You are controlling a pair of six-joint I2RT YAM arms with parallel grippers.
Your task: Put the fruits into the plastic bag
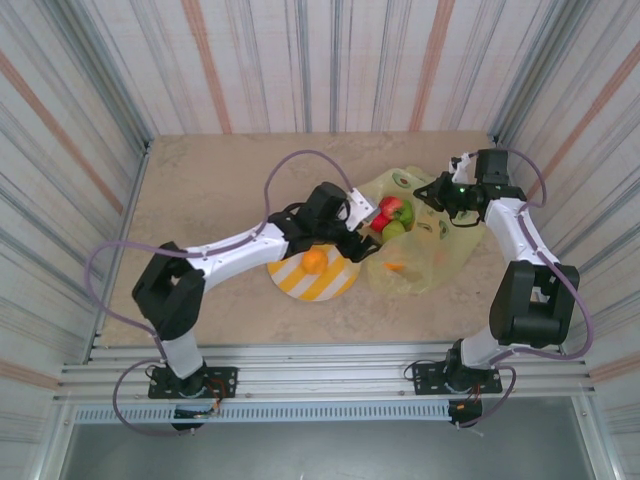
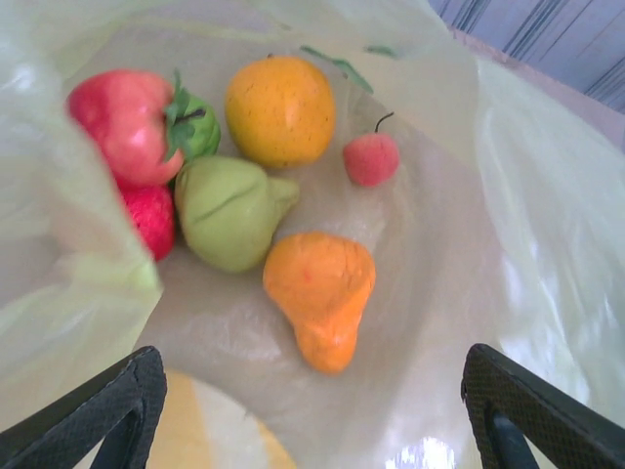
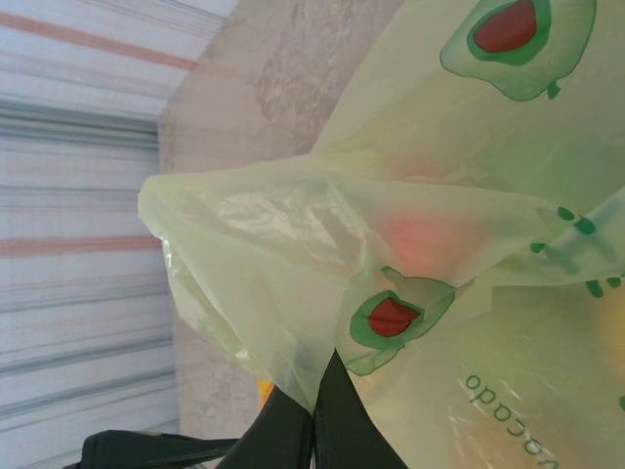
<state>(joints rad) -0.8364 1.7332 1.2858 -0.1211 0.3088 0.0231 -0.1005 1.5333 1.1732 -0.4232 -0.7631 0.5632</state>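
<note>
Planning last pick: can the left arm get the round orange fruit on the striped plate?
Probably yes: the round orange fruit lies uncovered on the yellow-and-white striped plate beside that arm; its left hand is open and empty.

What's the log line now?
left claw open, empty, at bag mouth | right claw shut on bag | fruits in bag | orange on plate

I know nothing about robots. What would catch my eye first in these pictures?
Probably the yellow-green plastic bag, right of centre on the table, a fold pinched in the right arm's shut jaws. Inside lie bright toy fruits, red, green and orange, seen between the left arm's open jaws. One orange fruit sits on a striped plate beside the bag.
</note>
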